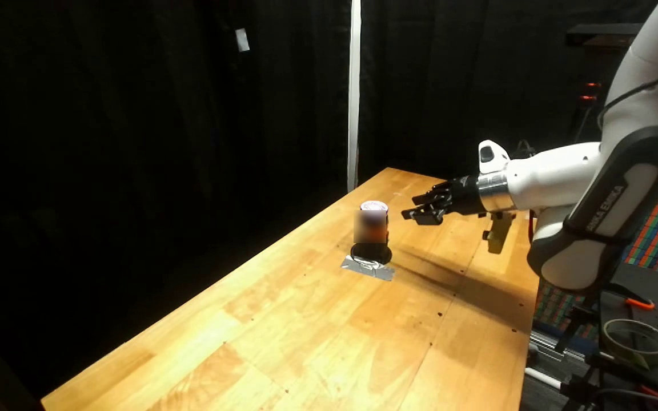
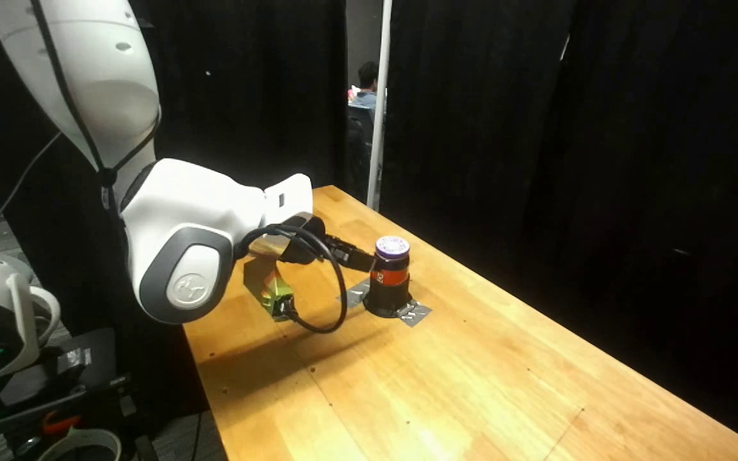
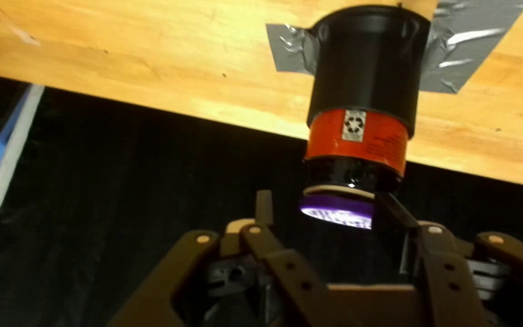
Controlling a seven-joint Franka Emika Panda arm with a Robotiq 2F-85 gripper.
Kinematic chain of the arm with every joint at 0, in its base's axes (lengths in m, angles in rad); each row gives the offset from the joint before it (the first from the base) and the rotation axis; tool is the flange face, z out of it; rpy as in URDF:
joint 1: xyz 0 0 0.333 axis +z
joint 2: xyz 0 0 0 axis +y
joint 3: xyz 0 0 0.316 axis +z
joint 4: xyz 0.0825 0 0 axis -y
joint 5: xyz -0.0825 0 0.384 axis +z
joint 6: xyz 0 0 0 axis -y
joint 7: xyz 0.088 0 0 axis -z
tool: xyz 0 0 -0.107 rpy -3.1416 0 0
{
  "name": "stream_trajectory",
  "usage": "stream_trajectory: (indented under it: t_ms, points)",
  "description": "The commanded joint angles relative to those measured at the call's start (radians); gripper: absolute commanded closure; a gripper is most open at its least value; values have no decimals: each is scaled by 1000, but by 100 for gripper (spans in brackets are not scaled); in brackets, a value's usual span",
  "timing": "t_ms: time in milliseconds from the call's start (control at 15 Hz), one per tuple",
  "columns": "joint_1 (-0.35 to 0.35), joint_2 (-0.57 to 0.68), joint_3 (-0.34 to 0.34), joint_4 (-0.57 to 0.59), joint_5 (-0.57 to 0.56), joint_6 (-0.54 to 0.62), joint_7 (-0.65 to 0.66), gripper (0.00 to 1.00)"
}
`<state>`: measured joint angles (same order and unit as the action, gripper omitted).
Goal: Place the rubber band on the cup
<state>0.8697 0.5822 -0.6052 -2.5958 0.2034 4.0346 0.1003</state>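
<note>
Two pieces of grey tape (image 3: 475, 47) hold the base of a black holder (image 3: 368, 63) against the worktop (image 1: 306, 319), presumably so that nothing slides if it gets nudged. The cup (image 2: 391, 275), dark with an orange stripe, stands upright in that holder, its purple-edged lid (image 3: 336, 205) uppermost; the holder likely keeps it from tipping under the pull of a rubber band. In an exterior view the claw (image 1: 411, 207) points sideways toward the cup with a gap between, and its fingers (image 3: 395, 211) are spread, nothing visibly pinched between them. In the wrist view one finger hides part of the lid. A pale ring (image 3: 338, 189) sits right under the lid; it may be the rubber band in place or merely part of the cup, I cannot tell. If it is the band, probably all that remains is backing away without snagging it
</note>
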Motion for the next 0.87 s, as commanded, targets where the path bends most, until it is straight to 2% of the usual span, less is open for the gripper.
stream_trajectory:
  t_ms: [0, 67, 133, 267, 400, 600, 733, 800]
  points:
    - [6, -251, -132, -99, -186, -279, -37, 8]
    - [1, -303, -162, -103, -236, -366, -41, 2]
    - [5, -355, -184, -112, -256, -452, -67, 0]
    - [8, -441, -234, -112, -305, -626, -89, 0]
    - [32, -493, -275, -91, -307, -806, -113, 0]
    - [70, -557, -328, -8, -332, -1065, -116, 0]
    - [76, -596, -339, 61, -388, -1229, -54, 0]
    - [53, -544, -313, 5, -338, -1111, -97, 0]
